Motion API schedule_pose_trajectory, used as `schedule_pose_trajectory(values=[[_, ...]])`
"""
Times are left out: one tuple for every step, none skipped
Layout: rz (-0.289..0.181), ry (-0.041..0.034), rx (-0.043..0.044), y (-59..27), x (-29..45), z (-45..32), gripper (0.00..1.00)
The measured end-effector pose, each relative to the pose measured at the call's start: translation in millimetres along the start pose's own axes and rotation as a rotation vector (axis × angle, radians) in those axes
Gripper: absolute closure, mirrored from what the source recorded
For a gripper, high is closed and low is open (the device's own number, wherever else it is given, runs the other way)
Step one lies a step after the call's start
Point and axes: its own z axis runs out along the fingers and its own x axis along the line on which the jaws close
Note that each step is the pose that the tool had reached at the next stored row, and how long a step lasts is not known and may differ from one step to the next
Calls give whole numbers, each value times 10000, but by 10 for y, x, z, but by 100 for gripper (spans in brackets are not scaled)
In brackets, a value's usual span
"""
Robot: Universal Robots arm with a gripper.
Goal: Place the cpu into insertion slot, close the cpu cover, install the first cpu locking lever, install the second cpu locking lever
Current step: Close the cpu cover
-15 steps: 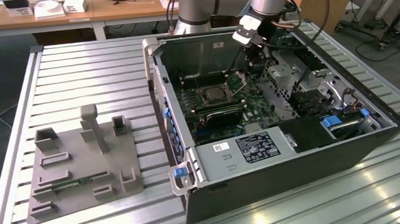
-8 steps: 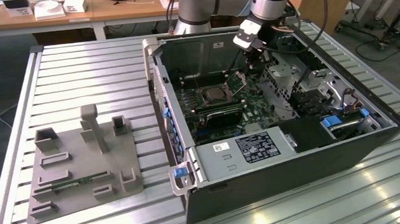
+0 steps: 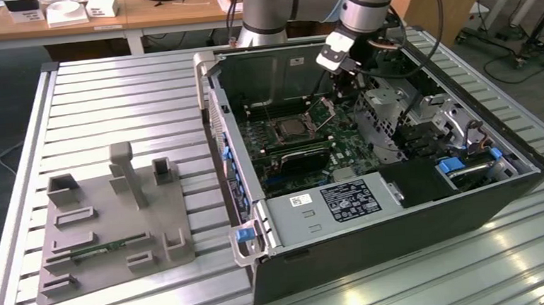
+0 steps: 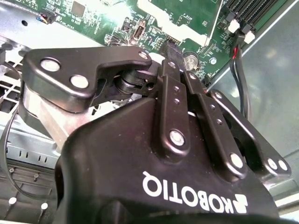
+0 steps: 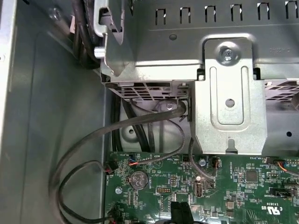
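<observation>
Clenched, empty end effector (image 3: 342, 77) hovering near raised cpu cover (image 3: 323, 113), w/ cpu (image 3: 290, 131) & insertion slot (image 3: 271, 135) toward the exterior view's left.

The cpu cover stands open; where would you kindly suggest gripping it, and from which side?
Probably pinch the cpu cover at its raised free edge, coming from above: it is a thin frame tilted up beside the insertion slot.

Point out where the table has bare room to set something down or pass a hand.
In the exterior view, the slatted metal table is bare above the grey moulded fixture plate and along the near edge below the open black computer case. Inside the case it is crowded: black gripper, cables, metal drive cage.
</observation>
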Motion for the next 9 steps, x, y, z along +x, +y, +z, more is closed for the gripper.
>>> schedule_pose_trajectory(values=[[0,-1,5,0,-2,3,89],[0,-1,9,-1,-5,6,89],[1,1,12,-2,-7,9,89],[0,1,15,-3,-11,12,89],[0,1,18,-4,-15,14,89],[0,2,21,-4,-17,17,89],[0,2,26,-7,-18,20,89],[0,2,31,-11,-19,23,89],[-1,0,37,-20,-19,26,89]])
